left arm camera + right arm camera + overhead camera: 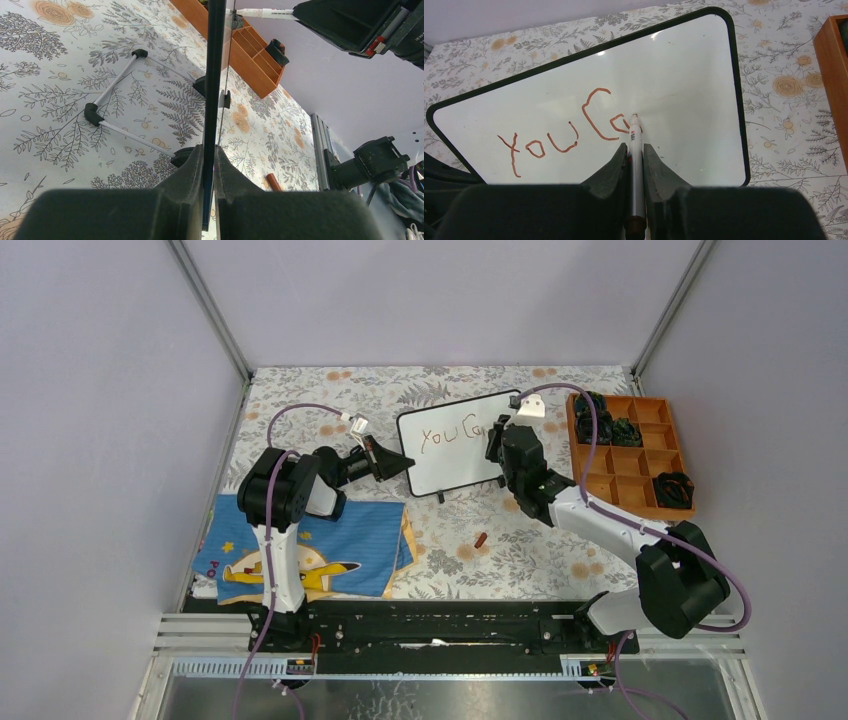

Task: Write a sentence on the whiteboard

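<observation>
The whiteboard (450, 468) stands tilted on the floral table. My left gripper (400, 462) is shut on its left edge, and the left wrist view shows the thin black frame (216, 75) clamped between the fingers (190, 165). My right gripper (635, 147) is shut on a silver marker (634, 132), whose tip touches the white surface (684, 75). The sentence (584, 109) is in reddish-brown marker and reads "You Ca" plus a partly drawn letter under the tip. The writing (452, 433) also shows from above, with the right gripper (497, 440) partly covering its end.
An orange compartment tray (655, 505) with dark items stands right of the board. A reddish marker cap (481, 538) lies on the table in front of the board. A blue patterned cloth (310, 550) lies near the left arm's base. The board's stand rods and black feet (92, 112) rest behind it.
</observation>
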### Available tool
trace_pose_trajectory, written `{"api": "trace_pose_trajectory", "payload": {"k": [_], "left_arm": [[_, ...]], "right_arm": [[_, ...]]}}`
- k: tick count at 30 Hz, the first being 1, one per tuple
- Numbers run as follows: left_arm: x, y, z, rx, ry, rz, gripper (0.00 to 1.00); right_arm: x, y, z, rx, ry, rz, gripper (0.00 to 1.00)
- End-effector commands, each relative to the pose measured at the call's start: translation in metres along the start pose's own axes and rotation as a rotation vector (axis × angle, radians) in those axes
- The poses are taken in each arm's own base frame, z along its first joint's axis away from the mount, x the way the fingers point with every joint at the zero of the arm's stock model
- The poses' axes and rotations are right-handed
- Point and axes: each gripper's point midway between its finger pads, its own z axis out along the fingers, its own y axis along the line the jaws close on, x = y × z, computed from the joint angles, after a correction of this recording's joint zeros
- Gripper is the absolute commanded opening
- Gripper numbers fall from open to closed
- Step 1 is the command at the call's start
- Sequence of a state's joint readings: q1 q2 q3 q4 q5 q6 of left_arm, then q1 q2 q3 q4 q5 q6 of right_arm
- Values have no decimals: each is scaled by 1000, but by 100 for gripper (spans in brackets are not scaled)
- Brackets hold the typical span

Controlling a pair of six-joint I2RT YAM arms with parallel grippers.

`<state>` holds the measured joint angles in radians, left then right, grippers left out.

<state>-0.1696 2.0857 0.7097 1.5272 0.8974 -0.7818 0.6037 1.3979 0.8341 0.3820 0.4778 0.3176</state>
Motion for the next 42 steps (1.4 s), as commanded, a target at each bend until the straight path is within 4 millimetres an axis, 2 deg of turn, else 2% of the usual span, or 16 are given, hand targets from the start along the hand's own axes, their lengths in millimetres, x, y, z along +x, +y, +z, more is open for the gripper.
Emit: {"api": "trace_pose_trajectory", "payload": {"k": [1, 11, 30, 42], "left_arm": [[4, -3, -1, 4, 10, 23, 0], [4, -3, -2, 2, 12, 23, 0], [4, -3, -1, -1, 11, 25, 0], [4, -3, -1, 0, 12, 22, 0]], "right_arm": [[-33, 3, 7, 8, -80, 28, 0], [-37, -3, 11, 25, -83, 25, 0], [-15, -18, 6, 65, -34, 16, 0], [-4, -21, 2, 60, -9, 16, 0]]}}
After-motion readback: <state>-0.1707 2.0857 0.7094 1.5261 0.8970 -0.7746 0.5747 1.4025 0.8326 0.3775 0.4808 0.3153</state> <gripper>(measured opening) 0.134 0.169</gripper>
